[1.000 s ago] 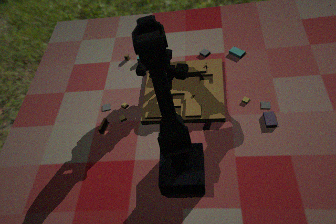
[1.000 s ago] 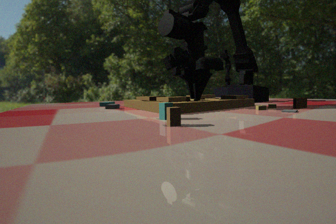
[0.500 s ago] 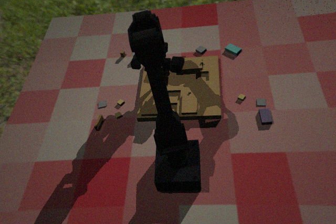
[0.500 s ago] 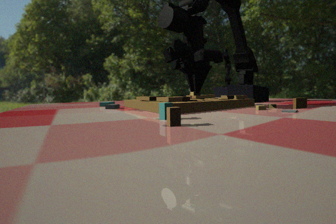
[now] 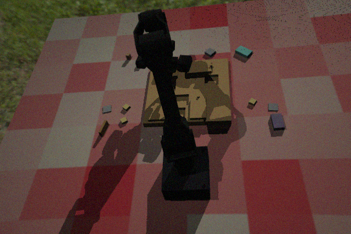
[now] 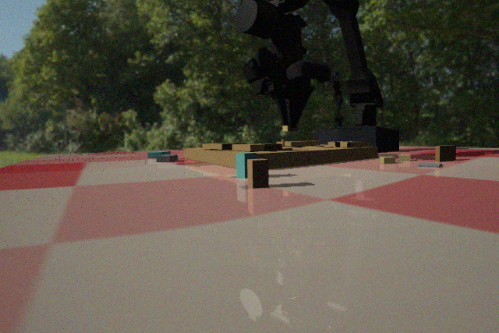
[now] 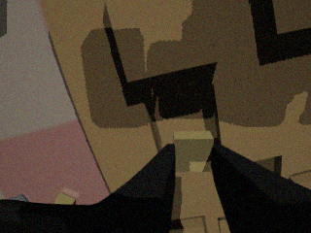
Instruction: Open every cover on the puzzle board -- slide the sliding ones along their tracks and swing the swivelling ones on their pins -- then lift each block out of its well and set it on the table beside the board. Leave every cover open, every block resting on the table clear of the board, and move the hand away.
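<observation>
My gripper (image 6: 287, 125) (image 7: 192, 150) is shut on a small yellow block (image 6: 285, 129) (image 7: 192, 154) and holds it above the puzzle board (image 5: 224, 69) (image 6: 322, 158) (image 7: 114, 165). The arm hides the fingers in the top view. Below the block, the wrist view shows a dark well opening (image 7: 185, 94). A wooden cover (image 5: 197, 69) lies at the board's far side and another (image 5: 197, 109) at its near side; the arm hides part of the board. Yellow blocks (image 5: 126, 107) (image 5: 123, 120) (image 5: 252, 101) lie on the table beside the board.
Right of the board are a purple block (image 5: 277, 121) and a grey one (image 5: 273, 107). Beyond it are a teal block (image 5: 243, 51) and a grey one (image 5: 210, 52). At left are a grey block (image 5: 106, 109) and brown ones (image 5: 103, 127) (image 5: 128, 56). Another teal block (image 6: 242, 164) stands upright.
</observation>
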Tool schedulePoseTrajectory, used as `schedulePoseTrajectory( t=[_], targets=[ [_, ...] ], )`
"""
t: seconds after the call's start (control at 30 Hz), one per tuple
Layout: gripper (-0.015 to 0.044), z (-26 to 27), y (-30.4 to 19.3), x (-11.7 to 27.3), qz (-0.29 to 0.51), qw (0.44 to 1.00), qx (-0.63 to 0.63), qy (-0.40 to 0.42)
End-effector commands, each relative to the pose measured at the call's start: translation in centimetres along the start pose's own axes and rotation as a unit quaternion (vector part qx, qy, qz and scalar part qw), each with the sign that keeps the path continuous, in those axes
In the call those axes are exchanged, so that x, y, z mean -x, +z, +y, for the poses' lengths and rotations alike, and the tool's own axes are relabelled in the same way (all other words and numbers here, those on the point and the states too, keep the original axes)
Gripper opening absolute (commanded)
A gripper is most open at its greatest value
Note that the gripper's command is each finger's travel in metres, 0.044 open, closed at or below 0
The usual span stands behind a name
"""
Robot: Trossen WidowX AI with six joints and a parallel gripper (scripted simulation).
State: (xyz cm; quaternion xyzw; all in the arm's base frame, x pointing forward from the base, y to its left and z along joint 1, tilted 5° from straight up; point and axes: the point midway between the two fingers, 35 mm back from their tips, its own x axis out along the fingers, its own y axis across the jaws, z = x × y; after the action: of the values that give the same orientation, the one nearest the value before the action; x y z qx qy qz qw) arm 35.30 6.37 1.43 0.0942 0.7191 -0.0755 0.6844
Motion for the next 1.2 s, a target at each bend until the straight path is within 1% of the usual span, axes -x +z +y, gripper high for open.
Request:
schedulePoseTrajectory(
  t=[0.0,0.47,0.6,1.17],
  targets=[
    [0.0080,0.1,0.2,1.1,-0.003,1.000,0.001,0.003],
    [0.0080,0.1,0.1,4.7,-0.003,1.000,0.001,0.003],
    [0.0080,0.0,0.1,5.1,-0.003,1.000,0.001,0.003],
    [0.0080,-6.5,1.2,5.3,-0.006,1.000,0.001,0.000]
  ],
)
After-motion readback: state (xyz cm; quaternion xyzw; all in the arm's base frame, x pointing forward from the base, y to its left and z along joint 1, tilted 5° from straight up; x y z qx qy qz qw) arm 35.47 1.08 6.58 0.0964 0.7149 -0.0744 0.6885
